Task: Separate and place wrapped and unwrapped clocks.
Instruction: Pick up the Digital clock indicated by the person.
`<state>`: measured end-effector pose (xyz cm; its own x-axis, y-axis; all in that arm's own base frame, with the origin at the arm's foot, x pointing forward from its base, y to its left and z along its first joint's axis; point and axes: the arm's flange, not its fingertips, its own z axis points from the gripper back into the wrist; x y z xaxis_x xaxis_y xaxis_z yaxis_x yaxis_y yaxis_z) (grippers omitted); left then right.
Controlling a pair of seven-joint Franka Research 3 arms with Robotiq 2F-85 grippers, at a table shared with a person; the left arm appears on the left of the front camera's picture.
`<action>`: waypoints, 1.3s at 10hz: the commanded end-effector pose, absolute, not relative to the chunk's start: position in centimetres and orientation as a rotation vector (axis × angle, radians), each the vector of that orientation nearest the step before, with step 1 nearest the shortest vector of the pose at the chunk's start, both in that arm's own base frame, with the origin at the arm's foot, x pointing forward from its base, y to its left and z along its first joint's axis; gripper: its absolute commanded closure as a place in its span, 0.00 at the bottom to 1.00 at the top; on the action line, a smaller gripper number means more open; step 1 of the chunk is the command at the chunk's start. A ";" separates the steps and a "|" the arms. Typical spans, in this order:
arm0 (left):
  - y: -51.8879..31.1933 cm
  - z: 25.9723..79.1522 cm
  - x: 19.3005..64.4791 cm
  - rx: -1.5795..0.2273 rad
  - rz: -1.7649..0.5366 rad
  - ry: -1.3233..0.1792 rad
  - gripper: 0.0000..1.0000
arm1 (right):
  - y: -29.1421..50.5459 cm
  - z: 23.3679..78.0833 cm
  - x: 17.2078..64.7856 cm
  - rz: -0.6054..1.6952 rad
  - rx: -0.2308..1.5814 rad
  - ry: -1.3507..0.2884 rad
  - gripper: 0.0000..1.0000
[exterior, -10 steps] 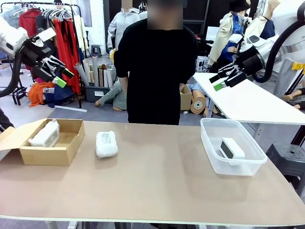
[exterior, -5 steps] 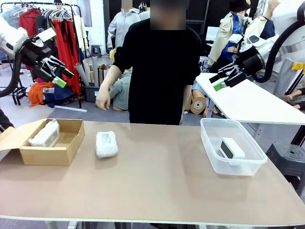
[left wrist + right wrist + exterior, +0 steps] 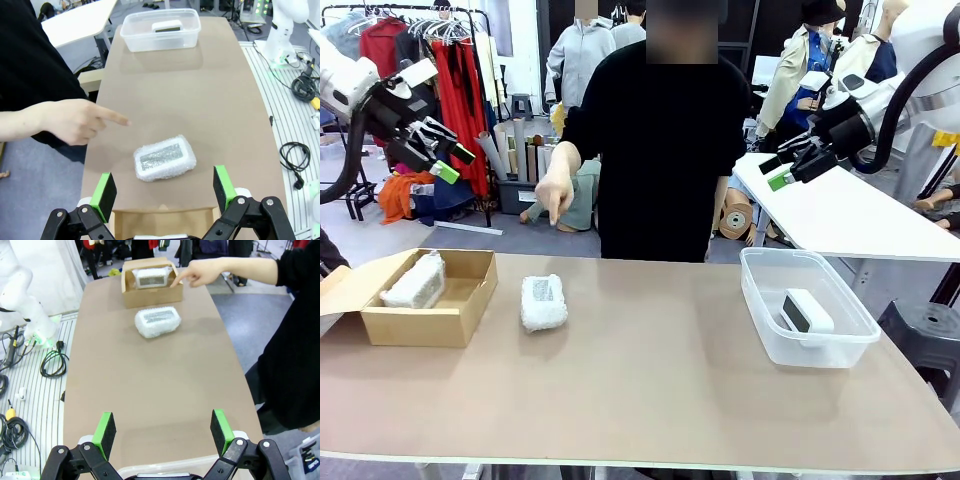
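One wrapped clock (image 3: 543,302) (image 3: 164,157) (image 3: 157,321), a lumpy bundle in white bubble wrap, lies on the tan table left of centre. A second wrapped clock (image 3: 414,281) (image 3: 150,277) rests inside the cardboard box (image 3: 470,300) (image 3: 131,295) at the left. The bare white clock (image 3: 805,310) (image 3: 166,26) with a dark screen sits in the clear plastic tub (image 3: 758,300) (image 3: 135,42) at the right. My left gripper (image 3: 450,162) (image 3: 164,192) hangs open high above the box. My right gripper (image 3: 776,172) (image 3: 162,435) hangs open high above the tub. The person's hand (image 3: 554,195) (image 3: 75,120) (image 3: 195,274) points a finger down toward the loose bundle.
The person in black stands at the far edge, behind the table's middle. A second white table (image 3: 860,215) stands to the back right. Cables (image 3: 295,155) lie on the slatted surface beside the robot's base.
The person's arm has risen from behind the body and the hand now points down over the far left of the table. Both arms and all the clocks have stayed put.
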<state>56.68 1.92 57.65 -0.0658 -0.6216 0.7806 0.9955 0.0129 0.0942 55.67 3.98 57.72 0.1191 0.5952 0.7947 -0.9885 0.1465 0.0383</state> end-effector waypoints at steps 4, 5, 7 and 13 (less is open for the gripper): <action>1.9 57.6 56.4 -0.628 -1.478 -0.790 0.00 | 4.0 57.9 55.6 1.298 0.678 -0.732 0.00; 1.9 57.6 56.4 -0.628 -1.478 -0.790 0.00 | 4.0 57.9 55.6 1.298 0.678 -0.732 0.00; 1.9 57.6 56.4 -0.628 -1.478 -0.790 0.00 | 4.0 57.9 55.6 1.298 0.678 -0.732 0.00; 1.9 57.6 56.4 -0.628 -1.478 -0.790 0.00 | 4.0 57.9 55.6 1.298 0.678 -0.732 0.00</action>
